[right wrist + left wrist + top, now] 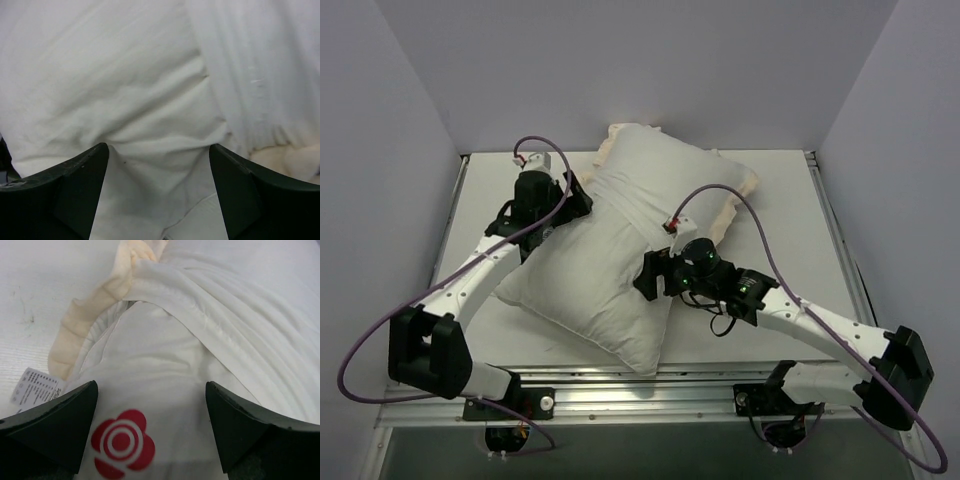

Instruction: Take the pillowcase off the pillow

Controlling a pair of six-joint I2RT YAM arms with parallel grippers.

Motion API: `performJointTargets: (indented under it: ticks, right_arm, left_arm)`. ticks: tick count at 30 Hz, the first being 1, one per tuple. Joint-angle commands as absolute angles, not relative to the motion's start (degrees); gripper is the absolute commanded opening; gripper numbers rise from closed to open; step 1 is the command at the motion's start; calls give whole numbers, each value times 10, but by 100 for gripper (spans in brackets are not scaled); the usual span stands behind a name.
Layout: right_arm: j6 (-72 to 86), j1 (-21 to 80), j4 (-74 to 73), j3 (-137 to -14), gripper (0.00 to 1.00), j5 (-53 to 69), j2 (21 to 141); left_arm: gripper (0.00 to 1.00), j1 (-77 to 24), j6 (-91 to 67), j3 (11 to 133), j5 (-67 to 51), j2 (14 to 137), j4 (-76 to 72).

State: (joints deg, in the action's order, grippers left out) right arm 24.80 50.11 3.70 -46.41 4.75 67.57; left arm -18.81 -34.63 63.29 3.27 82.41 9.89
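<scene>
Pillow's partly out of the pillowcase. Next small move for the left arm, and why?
Probably ease the left fingers forward and close on the pillowcase hem. They stand open over bare pillow by the red flower print, holding nothing. The hem lies just ahead, beside the frill, with the pillow's far end still covered.

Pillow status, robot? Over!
Left pincer open over pillow. Right pincer open on pillow. Pillowcase covers far half. Nothing in the way.
</scene>
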Motion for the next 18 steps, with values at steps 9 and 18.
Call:
performJointTargets:
  ticks: [9,18]
  right_arm:
    - [322,332,29,-431,78,-47,548]
    - [362,202,41,-401,87,40,570]
  left_arm:
    - [95,-339,-159,680,200,650,216]
    - [94,-672,-92,747,440,765,306]
